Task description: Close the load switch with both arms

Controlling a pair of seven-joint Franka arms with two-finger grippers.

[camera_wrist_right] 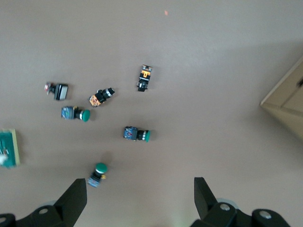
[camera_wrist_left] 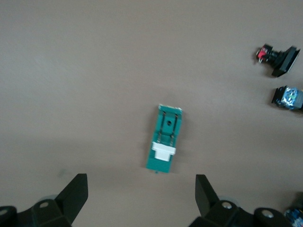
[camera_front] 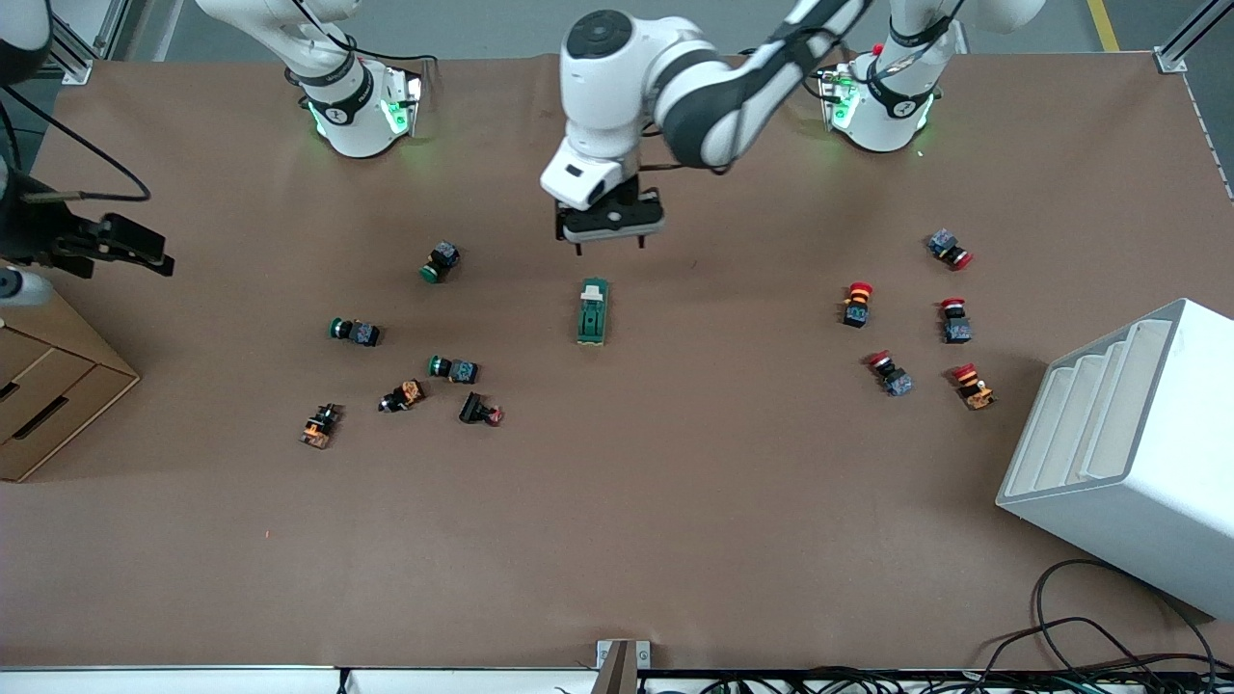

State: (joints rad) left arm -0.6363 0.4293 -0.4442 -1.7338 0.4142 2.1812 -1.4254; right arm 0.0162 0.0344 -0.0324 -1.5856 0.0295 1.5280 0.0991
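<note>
The load switch (camera_front: 592,311) is a dark green block lying mid-table, with its white lever tab at the end nearer the robots' bases. It also shows in the left wrist view (camera_wrist_left: 164,139) and at the edge of the right wrist view (camera_wrist_right: 8,147). My left gripper (camera_front: 609,243) hangs open and empty over the table just off the switch's tab end, not touching it (camera_wrist_left: 140,182). My right gripper (camera_front: 145,255) is held high at the right arm's end of the table, open and empty (camera_wrist_right: 140,184), over bare table beside a green push button (camera_wrist_right: 97,172).
Several green and black push buttons (camera_front: 453,369) lie toward the right arm's end. Several red ones (camera_front: 857,301) lie toward the left arm's end. A white slotted rack (camera_front: 1128,453) stands at the left arm's end. Cardboard drawers (camera_front: 48,386) stand at the right arm's end.
</note>
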